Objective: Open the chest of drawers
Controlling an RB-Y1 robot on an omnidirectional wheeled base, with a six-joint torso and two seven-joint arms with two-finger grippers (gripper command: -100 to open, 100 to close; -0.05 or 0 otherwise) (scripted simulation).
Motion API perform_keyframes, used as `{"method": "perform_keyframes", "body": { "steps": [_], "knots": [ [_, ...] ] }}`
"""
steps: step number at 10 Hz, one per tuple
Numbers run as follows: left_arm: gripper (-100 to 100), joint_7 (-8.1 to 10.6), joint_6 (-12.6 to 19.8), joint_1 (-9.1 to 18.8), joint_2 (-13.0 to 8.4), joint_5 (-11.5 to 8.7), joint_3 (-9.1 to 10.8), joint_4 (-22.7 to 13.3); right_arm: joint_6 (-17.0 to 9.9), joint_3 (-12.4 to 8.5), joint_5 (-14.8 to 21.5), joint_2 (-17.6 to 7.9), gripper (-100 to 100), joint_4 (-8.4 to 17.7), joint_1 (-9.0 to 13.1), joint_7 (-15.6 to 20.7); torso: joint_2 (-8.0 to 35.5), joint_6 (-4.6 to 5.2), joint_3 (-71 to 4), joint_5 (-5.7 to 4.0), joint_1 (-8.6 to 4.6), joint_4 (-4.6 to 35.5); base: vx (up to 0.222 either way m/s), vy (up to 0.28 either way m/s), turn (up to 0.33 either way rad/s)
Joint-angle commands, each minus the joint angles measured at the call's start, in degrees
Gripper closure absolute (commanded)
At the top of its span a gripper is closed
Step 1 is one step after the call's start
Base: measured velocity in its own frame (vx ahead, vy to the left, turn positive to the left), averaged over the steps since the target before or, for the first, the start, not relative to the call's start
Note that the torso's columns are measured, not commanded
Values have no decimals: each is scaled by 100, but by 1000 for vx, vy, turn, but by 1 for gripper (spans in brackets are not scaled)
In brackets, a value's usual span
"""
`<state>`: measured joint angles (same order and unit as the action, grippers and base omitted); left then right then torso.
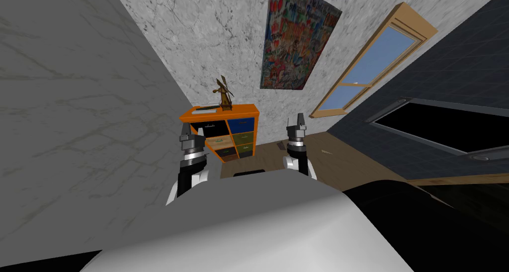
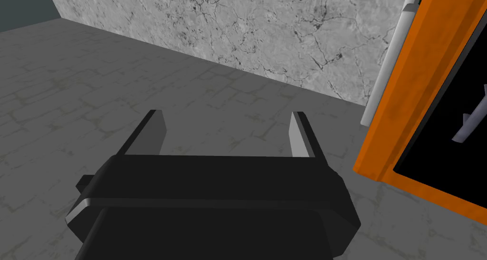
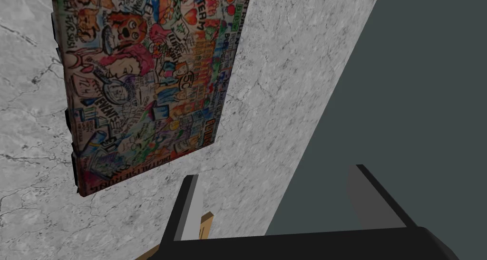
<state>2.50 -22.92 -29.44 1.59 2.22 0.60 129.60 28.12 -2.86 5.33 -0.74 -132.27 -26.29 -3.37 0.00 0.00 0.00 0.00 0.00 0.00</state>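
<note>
An orange chest of drawers (image 1: 219, 116) stands against the marbled back wall, in the corner by a grey wall. Its drawer fronts are black, blue, green and dark, and one cell at mid left looks light tan. My left gripper (image 1: 193, 131) is held up in front of the chest's left side, open and holding nothing. In the left wrist view, the left gripper (image 2: 228, 133) points at the grey wall, with the chest's orange side edge (image 2: 413, 105) beside it. A black drawer front with a small grey handle (image 2: 468, 124) shows there. My right gripper (image 1: 298, 119) is raised right of the chest, open (image 3: 276, 195).
A brown windmill model (image 1: 224, 92) and a flat grey item (image 1: 206, 110) sit on the chest's top. The grey wall (image 1: 74, 110) runs close along my left. A colourful poster (image 1: 296, 35) and a window (image 1: 368, 70) are on the back wall. Dark furniture (image 1: 437, 130) lies right.
</note>
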Motion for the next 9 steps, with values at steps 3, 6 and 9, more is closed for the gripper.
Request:
{"method": "perform_keyframes", "body": {
  "steps": [3, 6, 9],
  "knots": [
    [0, 0, 0, 0, 0, 0, 0, 1, 0, 0, 0, 0, 0, -1, 0, 0, 1003, 0, -2014, 0, 0, 1006, 0, 0, 0],
    [0, 0, 0, 0, 0, 0, 0, 1, 0, 0, 0, 0, 0, -1, 0, 0, 2269, 0, -4536, 0, 0, 2268, 0, 0, 0],
    [0, 0, -1, 0, 0, 0, 0, 2, 1, 0, 0, 0, 0, -2, 0, 0, 3539, 0, -7073, 0, 0, 3537, 0, 0, 0]
  ]
}}
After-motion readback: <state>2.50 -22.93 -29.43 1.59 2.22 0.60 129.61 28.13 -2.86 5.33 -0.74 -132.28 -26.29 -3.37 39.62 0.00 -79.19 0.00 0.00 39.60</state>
